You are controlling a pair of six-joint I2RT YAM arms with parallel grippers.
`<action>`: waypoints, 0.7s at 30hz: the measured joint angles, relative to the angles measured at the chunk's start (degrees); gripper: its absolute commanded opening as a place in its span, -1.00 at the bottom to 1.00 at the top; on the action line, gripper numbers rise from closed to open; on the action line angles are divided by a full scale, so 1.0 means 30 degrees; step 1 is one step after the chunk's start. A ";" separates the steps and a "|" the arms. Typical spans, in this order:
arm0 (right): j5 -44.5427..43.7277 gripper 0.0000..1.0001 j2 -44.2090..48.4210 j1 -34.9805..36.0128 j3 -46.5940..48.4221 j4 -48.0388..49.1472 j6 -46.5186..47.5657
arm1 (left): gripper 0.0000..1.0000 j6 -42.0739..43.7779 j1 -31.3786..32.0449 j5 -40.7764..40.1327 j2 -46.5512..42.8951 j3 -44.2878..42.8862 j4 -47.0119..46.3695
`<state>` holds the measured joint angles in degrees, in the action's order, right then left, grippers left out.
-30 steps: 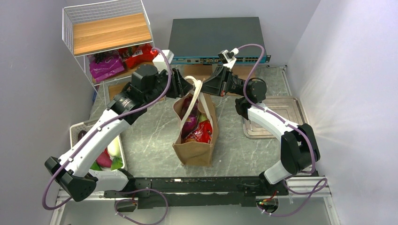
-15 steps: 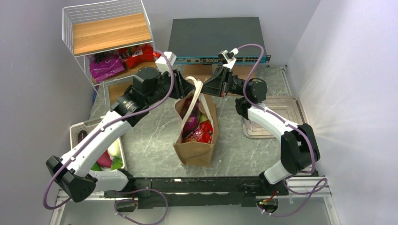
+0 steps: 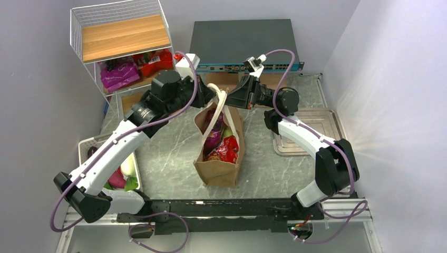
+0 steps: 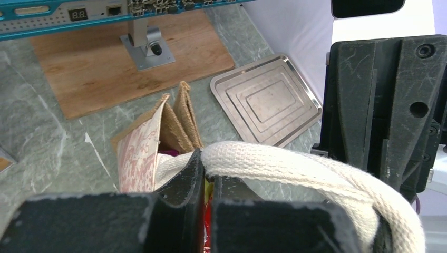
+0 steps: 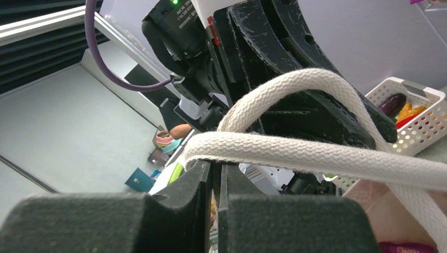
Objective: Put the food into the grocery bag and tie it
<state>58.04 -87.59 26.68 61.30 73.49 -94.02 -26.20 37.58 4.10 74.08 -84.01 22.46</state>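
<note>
Two claws clenched on the handles (image 3: 220, 96), tie under way.
My left claw (image 4: 204, 167) has tilted up slightly, facing the right claw (image 5: 215, 167), loops crossing between them; below, the grocery bag (image 3: 217, 171) stands unmoved on the counter (image 3: 168, 153), food (image 3: 224, 150) inside.

Pale lilac walls (image 3: 31, 79) close in a grey-green marbled worktop (image 3: 168, 153). A white wire shelf (image 3: 124, 37) with wooden boards stands far left, a dark rack unit (image 3: 240, 39) sits at the back, and a steel tray (image 3: 327, 121) lies right, where glare brightens the wall.
</note>
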 measured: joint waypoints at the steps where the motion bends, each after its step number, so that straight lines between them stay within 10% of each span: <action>1: 0.0066 -0.95 0.0000 0.0000 0.0000 -0.0182 0.0124 | -1.00 0.0000 -0.0007 -0.0109 -0.0080 0.0000 0.0109; 21: 0.0692 -0.41 0.1217 0.0029 0.0007 -0.4277 0.3395 | -1.00 -0.0146 -0.0058 -0.1049 -0.1253 0.0124 0.1508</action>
<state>60.12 -83.94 26.76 61.32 60.66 -83.83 -26.63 37.41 0.95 70.32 -83.64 26.98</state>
